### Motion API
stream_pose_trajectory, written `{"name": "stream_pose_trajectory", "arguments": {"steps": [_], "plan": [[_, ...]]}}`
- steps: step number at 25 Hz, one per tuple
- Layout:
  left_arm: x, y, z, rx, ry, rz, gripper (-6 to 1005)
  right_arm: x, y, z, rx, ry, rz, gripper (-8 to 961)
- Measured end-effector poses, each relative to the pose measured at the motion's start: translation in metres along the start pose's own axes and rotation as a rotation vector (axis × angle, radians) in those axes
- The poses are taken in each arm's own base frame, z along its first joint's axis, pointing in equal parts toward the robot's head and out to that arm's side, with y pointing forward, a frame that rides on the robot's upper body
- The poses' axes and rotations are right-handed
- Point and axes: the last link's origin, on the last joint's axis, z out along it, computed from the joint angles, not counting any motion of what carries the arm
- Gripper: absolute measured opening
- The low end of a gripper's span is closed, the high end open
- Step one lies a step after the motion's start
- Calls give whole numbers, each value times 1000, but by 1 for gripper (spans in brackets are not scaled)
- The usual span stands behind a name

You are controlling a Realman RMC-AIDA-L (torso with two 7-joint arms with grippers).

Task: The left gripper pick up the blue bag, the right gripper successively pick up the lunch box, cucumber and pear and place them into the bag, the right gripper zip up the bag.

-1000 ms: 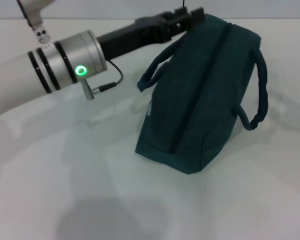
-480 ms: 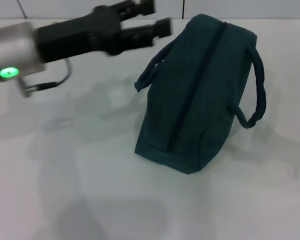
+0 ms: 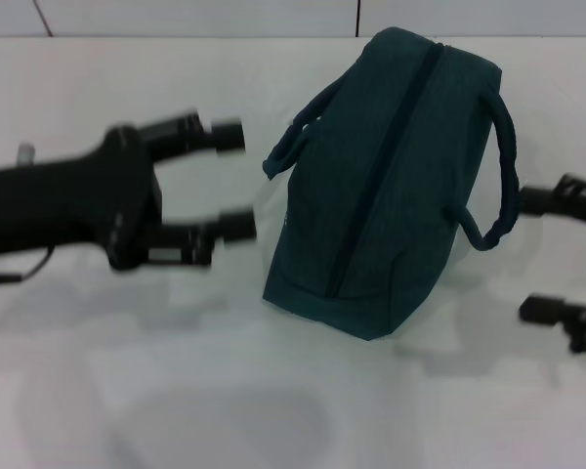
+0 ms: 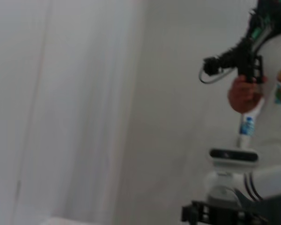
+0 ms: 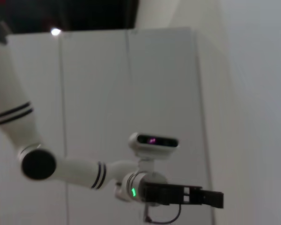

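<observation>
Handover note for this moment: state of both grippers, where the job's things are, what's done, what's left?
Left gripper: open, empty, beside the blue bag, not touching it.
Right gripper: open, empty, at the bag's other side, near its handle.
The bag stands on the white table, zipper line apparently shut along the top.
Lunch box, cucumber and pear: none in view, so presumably packed.
Left: seemingly nothing; confirm the contents.

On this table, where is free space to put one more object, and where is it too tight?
The table is bare across the whole strip in front of the blue bag. It is also free on both sides of the bag, below the raised grippers: the open left end effector flanks one side, the open right end effector sits by the handle on the other.
</observation>
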Motion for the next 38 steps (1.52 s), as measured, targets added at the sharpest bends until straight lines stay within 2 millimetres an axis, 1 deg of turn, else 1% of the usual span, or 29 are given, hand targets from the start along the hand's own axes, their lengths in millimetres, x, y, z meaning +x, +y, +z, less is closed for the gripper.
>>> {"name": "stream_pose_trajectory", "arguments": {"steps": [3, 8, 11, 14, 24, 29, 38], "plan": [[-14, 9, -1, -27, -49, -4, 884, 8, 1, 8, -22, 36, 9, 872], [-35, 24, -4, -52, -110, -26, 884, 32, 3, 24, -46, 108, 19, 870], [-44, 29, -5, -46, -107, -38, 884, 42, 7, 29, -49, 108, 25, 870], [-53, 33, -8, -34, -92, -34, 884, 47, 8, 30, -42, 109, 41, 870], [-59, 40, -15, -13, -82, -53, 884, 49, 10, 31, -43, 110, 52, 870], [-57, 43, -16, -34, -77, -57, 884, 50, 11, 33, -53, 113, 56, 870], [-57, 43, -17, -32, -76, -56, 884, 51, 11, 35, -59, 107, 58, 870]]}}
